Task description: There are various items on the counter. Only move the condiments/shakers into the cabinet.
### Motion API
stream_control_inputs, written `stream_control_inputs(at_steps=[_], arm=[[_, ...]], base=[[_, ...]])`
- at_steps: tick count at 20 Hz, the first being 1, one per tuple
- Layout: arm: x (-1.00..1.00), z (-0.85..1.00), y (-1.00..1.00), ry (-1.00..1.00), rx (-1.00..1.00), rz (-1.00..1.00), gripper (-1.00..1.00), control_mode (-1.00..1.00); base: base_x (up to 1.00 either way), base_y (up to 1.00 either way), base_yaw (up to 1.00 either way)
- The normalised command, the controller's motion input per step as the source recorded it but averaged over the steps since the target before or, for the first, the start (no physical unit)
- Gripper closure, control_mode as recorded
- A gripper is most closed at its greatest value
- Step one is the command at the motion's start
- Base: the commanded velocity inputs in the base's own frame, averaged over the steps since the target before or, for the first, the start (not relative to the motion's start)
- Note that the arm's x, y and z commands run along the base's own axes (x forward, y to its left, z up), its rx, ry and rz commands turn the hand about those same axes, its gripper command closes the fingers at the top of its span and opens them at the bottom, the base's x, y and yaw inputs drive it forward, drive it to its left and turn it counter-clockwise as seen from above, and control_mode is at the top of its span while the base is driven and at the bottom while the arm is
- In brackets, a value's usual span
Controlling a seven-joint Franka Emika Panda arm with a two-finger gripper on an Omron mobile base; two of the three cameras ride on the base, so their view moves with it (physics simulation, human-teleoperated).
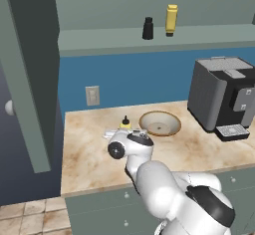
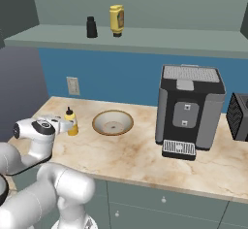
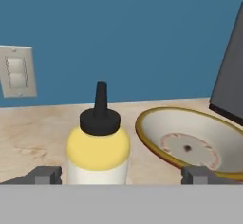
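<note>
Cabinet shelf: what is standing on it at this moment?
On the shelf stand the black shaker and the labelled yellow bottle, side by side. Its far left end is hidden behind the door.

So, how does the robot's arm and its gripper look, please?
The arm is glossy white with rounded segments and dark grey to black joint caps. The gripper has two small dark grey, blocky finger tips. No cables or markings are visible.

Yellow squeeze bottle (image 3: 98, 152) with black nozzle, tan bowl (image 3: 190, 140), beige marbled counter (image 1: 199, 152), black coffee machine (image 2: 190, 109).
</note>
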Motion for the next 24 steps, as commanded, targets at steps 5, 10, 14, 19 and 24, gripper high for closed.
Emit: stream_control_inputs(at_steps=[5, 10, 14, 19, 24], arm=[[0.07, -0.1, 0.0, 0.05, -0.02, 0.0, -1.0, -1.0], [0.14, 0.0, 0.0, 0.01, 0.0, 0.0, -1.0, -1.0], [0.32, -0.01, 0.01, 0.02, -0.01, 0.0, -1.0, -1.0], [0.29, -0.05, 0.0, 0.01, -0.02, 0.0, -1.0, -1.0], [0.21, -0.12, 0.0, 0.0, -0.02, 0.0, -1.0, -1.0]], base=[[0.0, 0.0, 0.0], [0.0, 0.0, 0.0], [0.0, 0.0, 0.0], [0.0, 0.0, 0.0], [0.0, 0.0, 0.0]])
